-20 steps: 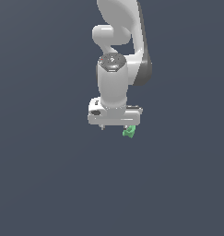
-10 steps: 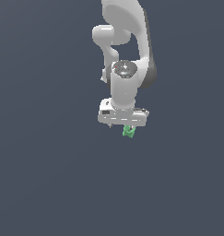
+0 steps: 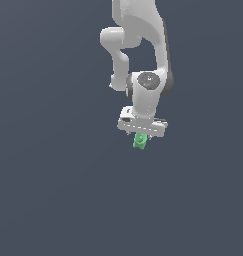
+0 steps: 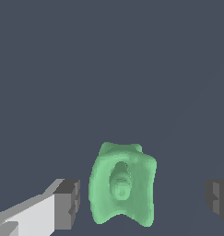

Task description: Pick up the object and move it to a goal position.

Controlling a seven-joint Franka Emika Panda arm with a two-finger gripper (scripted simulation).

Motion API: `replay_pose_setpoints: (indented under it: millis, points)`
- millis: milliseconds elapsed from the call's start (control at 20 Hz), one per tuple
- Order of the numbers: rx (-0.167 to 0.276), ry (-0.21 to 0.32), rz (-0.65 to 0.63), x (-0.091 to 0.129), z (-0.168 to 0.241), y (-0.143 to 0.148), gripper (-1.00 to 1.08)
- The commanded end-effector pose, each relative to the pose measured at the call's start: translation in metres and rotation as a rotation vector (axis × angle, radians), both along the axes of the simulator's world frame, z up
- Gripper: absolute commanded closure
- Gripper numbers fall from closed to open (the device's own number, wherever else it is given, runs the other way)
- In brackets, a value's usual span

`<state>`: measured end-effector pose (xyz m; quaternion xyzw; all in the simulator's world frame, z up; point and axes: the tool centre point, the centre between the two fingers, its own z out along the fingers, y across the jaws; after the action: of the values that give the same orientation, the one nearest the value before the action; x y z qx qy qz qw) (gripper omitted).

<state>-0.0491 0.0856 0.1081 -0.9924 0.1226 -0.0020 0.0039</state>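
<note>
White arm (image 3: pixel 143 55) hangs down from the top of the exterior view, wrist pointing down, claw (image 3: pixel 141 137) at its lower end. Green object (image 3: pixel 140 142) sits right under the claw body, poking out below it; it's narrower than the claw's white crossbar. Backdrop is plain dark grey-blue w/ no visible edge, so can't tell if the object rests on a bench or is off it. Wrist view: the object (image 4: pixel 123 189) is lumpy, w/ rounded lobes at its corners and a raised knob in the middle, and lies between the two dark-tipped fingers (image 4: pixel 67 203). Claw is spread wide: clear gap btwn the object and each fingertip, one finger nearer to it, the other well apart at the frame edge. No contact seen, nothing gripped.
</note>
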Motion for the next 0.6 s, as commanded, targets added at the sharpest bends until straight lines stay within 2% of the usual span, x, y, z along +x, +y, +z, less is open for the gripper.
replay_pose_setpoints:
  millis: [0,550]
  points:
    - [-0.003,0.002,-0.021,-0.007,-0.006,0.006,-0.92]
    - [-0.007,0.005,-0.047,-0.018,-0.015,0.015,-0.92]
